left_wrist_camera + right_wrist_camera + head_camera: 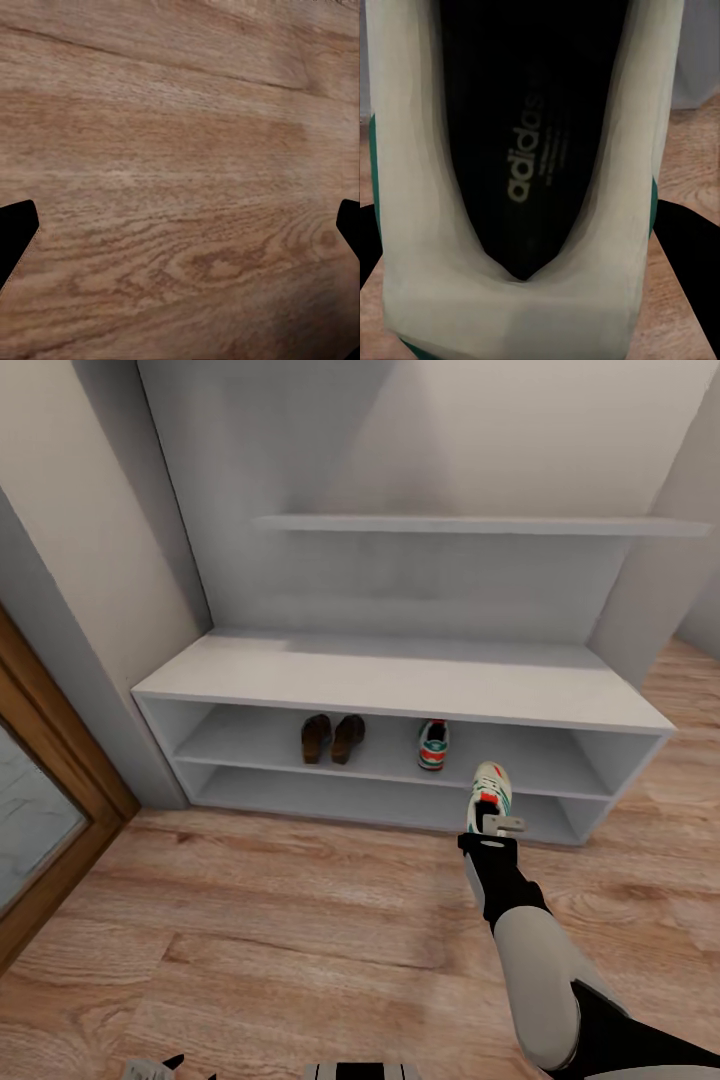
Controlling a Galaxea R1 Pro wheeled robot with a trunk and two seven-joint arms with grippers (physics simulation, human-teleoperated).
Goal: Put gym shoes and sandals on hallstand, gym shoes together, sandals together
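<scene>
One gym shoe (489, 792) held in right jaws (497, 822) before hallstand (400, 680) edge.

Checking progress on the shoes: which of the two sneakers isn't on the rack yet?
The gym shoe held in the right gripper, out in front of the hallstand. The other sneaker already sits on its upper shelf, right of the sandals.
</scene>
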